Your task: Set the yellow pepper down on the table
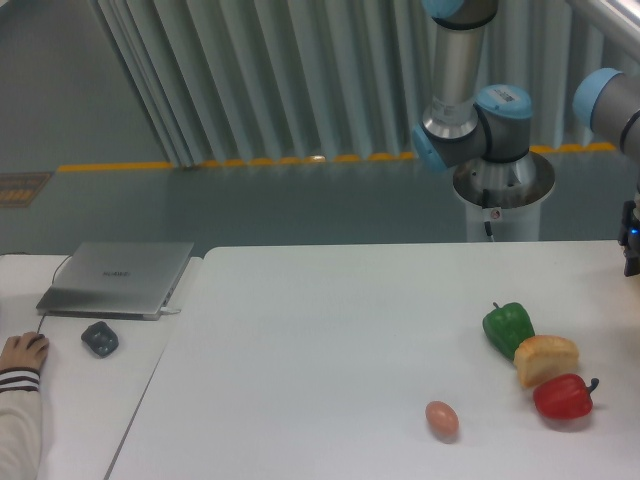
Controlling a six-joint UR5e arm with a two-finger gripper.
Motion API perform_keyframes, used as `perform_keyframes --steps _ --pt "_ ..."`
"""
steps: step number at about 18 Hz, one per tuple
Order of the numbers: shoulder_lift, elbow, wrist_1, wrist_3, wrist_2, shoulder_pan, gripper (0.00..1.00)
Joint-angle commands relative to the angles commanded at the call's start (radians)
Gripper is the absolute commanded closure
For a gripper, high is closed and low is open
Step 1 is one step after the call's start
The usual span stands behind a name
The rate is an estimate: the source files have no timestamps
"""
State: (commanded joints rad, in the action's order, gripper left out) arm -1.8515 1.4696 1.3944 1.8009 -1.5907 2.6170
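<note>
Black and half cut off at the right edge, the gripper (pixel 631 240) shows only a sliver of dark housing with a small blue light; the jaws themselves are out of the picture, so I cannot tell whether they are wide, narrow or holding something; the yellow pepper is nowhere to be seen, neither on the table (pixel 320 330) nor in the visible part of the arm (pixel 470 110), and it may be hidden past the frame edge, perhaps in the jaws, though that is only a guess. Below and to the left lie a green pepper (pixel 508 327), a bread roll (pixel 546 359) touching it, and a red pepper (pixel 564 396) just beside the roll, with an egg (pixel 442 419) apart to the left; on the smaller desk sit a laptop (pixel 118 277), a mouse (pixel 100 338) and a person's hand (pixel 23 351). Risk, as I judge it: a descent near that cluster could knock the roll or peppers, and a rounded glossy pepper released from any height may roll toward the edge.
</note>
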Motion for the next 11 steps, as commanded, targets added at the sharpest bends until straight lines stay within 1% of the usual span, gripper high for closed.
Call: perform_keyframes --steps 4,5,7,9,10,11 --pt "0.000 -0.005 0.005 0.000 0.015 0.006 0.00" --pt "0.006 -0.009 0.006 0.000 0.041 0.009 0.00" --pt "0.015 -0.009 0.006 0.000 0.046 0.008 0.00" --pt "0.012 -0.006 -0.003 -0.012 0.035 0.005 0.00" --pt "0.012 0.008 -0.009 -0.009 0.044 0.009 0.00" --pt "0.017 0.015 -0.024 -0.037 0.040 0.015 0.00"
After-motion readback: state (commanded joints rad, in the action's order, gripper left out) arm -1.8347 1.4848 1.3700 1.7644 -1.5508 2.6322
